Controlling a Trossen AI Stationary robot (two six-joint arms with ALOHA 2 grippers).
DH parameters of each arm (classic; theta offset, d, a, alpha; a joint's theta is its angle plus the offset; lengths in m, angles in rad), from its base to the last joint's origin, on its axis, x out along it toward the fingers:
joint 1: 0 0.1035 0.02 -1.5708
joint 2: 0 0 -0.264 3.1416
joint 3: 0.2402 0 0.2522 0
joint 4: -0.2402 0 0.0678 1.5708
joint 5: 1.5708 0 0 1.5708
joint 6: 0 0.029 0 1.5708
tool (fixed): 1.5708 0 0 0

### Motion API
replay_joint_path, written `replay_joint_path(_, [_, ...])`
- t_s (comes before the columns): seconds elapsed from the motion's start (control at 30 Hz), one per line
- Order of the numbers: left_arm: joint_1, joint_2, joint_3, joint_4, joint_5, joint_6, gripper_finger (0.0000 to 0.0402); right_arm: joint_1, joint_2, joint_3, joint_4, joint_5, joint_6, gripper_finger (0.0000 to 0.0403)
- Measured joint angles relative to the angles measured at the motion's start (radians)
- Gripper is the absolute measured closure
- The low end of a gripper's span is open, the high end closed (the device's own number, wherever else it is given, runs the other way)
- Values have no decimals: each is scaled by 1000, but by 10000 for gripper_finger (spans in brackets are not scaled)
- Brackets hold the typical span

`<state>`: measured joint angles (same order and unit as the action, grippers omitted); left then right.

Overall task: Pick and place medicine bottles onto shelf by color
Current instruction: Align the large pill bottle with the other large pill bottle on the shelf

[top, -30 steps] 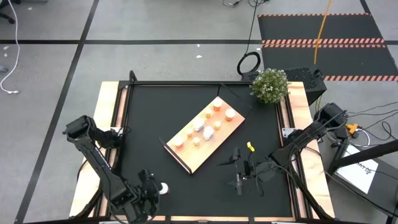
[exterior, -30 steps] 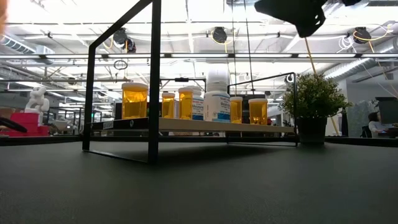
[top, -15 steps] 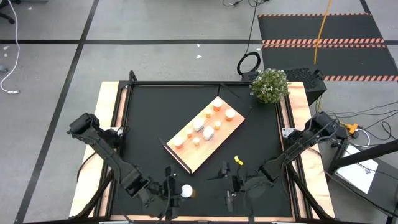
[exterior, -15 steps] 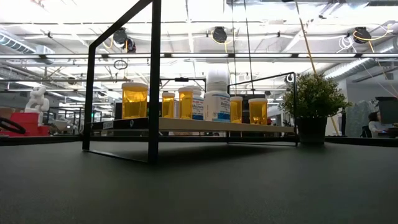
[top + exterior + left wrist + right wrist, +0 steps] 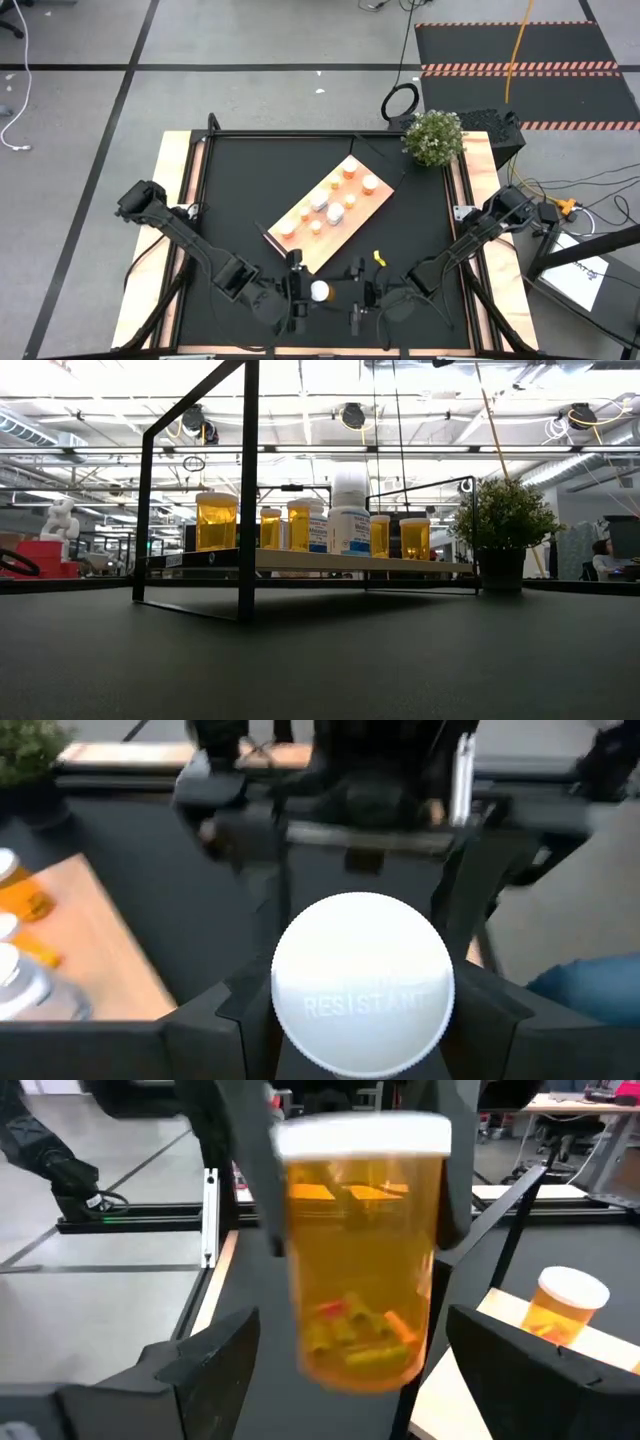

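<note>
An orange medicine bottle point(image 5: 365, 1270) with a white cap point(image 5: 362, 982) hangs in the air over the table's near middle, and my left gripper point(image 5: 306, 291) is shut on it. My right gripper point(image 5: 360, 1380) faces it, open. Its two fingers stand on either side of the bottle's lower end and do not touch it. The shelf point(image 5: 300, 245) is a light-wood board lying aslant at the table's middle. Several orange and white bottles point(image 5: 325, 205) stand on it, and the low view shows them in a row point(image 5: 330, 525). My left gripper pinches the bottle between its two fingers point(image 5: 252, 1170) at the upper sides of the body, just under the cap point(image 5: 298, 1195). The bottle is lifted clear of the table. Its cap end is up and toward my left wrist, and its orange body reaches out past the fingertips.
A black bar frame point(image 5: 247, 480) stands around the shelf. A potted plant point(image 5: 433, 137) sits at the table's far right corner. Bare black mat point(image 5: 230, 190) lies left of the shelf and along the near edge.
My left gripper has carried the bottle from the near left corner toward the table's right and upward, rolling its wrist, and still holds it. My right gripper has moved toward the near edge and left, so it now faces the bottle. Its fingers stay open.
</note>
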<state>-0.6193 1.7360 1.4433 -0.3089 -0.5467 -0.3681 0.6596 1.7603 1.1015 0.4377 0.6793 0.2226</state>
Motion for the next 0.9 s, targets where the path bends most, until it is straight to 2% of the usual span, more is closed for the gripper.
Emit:
replay_joint_path(0.17, [21, 22, 0, 19, 31, 17, 187, -20, 0, 0, 0, -56, -24, 89])
replay_joint_path(0.5, [31, 30, 0, 30, 49, 20, 196, -24, 0, -1, -21, -53, -42, 92])
replay_joint_path(0.6, [29, 30, 0, 30, 49, 20, 187, -25, 0, -1, -22, -53, -41, 115])
replay_joint_path(0.9, [25, 30, 0, 43, 48, 28, 183, -25, -1, -1, -22, -54, -42, 215])
